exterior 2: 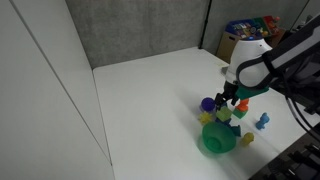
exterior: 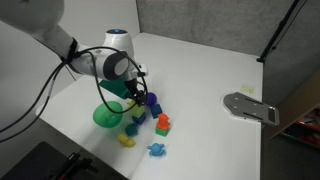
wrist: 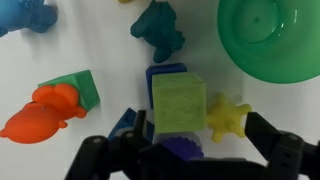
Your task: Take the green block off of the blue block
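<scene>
In the wrist view the pale green block [wrist: 178,103] sits on top of the dark blue block [wrist: 164,72], of which only an edge shows. My gripper [wrist: 199,129] is open and hovers just above them. Its fingers straddle the green block and the yellow toy piece [wrist: 228,117] beside it, touching neither. A purple ball [wrist: 184,149] lies partly under the gripper. In both exterior views the gripper [exterior: 137,93] [exterior 2: 233,100] hangs over the toy cluster and leaves the two blocks in view.
A big green bowl [wrist: 270,35] [exterior: 105,117] [exterior 2: 216,140] stands close beside the blocks. A teal piece [wrist: 158,30], an orange piece [wrist: 40,116] and a light-blue rounded piece [exterior: 157,150] lie around them. A grey flat object [exterior: 250,106] lies apart on the white table.
</scene>
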